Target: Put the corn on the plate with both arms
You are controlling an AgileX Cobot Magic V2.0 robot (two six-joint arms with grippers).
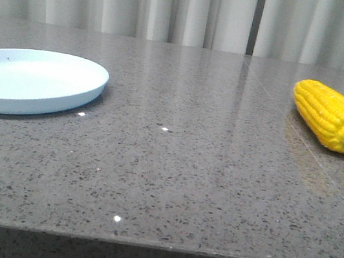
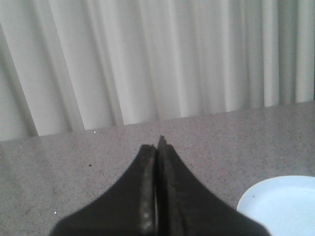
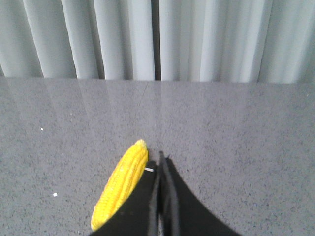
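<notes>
You have the bright yellow corn cob lying on its side at the right of the speckled grey stone table, its pale round stub end turned toward the front edge. The round, shallow, pale blue-white plate sits well apart from it at the left of the table, with nothing on it. Pale pleated curtains hang behind the table's far edge.

Your left gripper, black and matte, is clenched, its two fingers pressed together with nothing between them; in its wrist view a part of the plate's rim shows near it. Your right gripper is likewise clenched and grasps nothing; in its wrist view the corn appears just beside its fingers, though they are well clear of it.
</notes>
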